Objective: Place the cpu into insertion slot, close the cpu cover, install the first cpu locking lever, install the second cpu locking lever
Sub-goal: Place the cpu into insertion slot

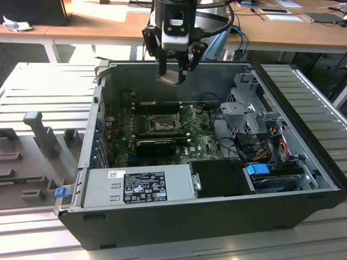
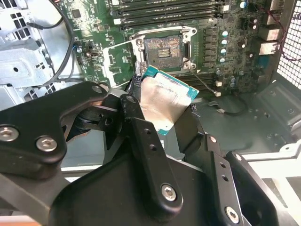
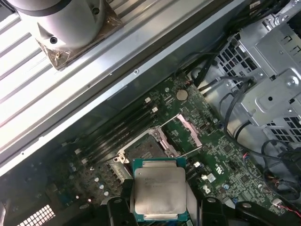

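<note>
My gripper (image 1: 173,71) hangs above the open computer case, shut on the cpu (image 1: 169,78), a flat silver-topped chip with a green edge. In both wrist views the cpu (image 2: 164,101) (image 3: 159,188) sits clamped between the black fingers (image 2: 141,136), tilted and well above the board. The insertion slot (image 2: 162,47) (image 3: 143,148) (image 1: 157,123) lies open and bare on the green motherboard below. The cpu cover (image 2: 117,59) (image 3: 186,134) is swung back beside the slot. A thin metal lever (image 2: 204,85) sticks out from the slot's corner.
Inside the case stand a grey power supply (image 1: 141,187), a metal drive cage (image 1: 249,108) with cables, and a long black block (image 1: 154,145) in front of the slot. Memory slots (image 2: 169,12) run beside the slot. Grey fixtures (image 1: 40,135) stand on the ribbed table.
</note>
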Robot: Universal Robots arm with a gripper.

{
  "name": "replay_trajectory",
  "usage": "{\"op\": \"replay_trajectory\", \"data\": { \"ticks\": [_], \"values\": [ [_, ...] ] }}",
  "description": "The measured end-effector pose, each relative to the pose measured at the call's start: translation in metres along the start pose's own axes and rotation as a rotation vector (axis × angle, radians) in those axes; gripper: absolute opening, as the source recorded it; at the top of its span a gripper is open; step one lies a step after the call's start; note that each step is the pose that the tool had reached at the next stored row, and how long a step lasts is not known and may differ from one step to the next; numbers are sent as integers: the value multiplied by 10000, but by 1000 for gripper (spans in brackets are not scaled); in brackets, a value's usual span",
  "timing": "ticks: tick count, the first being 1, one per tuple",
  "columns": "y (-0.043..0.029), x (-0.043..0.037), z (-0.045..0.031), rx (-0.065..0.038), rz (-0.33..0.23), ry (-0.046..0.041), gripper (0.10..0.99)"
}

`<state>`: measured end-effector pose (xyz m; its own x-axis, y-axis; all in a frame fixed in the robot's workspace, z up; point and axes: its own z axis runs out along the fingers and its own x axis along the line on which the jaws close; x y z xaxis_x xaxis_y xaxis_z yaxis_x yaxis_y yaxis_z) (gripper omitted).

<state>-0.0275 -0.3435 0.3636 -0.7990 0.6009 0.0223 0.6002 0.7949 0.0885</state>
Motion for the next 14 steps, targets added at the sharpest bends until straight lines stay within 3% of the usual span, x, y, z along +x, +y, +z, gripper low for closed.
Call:
{"op": "replay_trajectory", "data": {
  "ticks": [5, 7, 14],
  "values": [
    [0, 0, 2, -14, 631, -56, 529],
    [0, 0, 4, -27, 1194, -106, 529],
    [-2, 3, 3, -42, 1878, -167, 529]
  ]
}}
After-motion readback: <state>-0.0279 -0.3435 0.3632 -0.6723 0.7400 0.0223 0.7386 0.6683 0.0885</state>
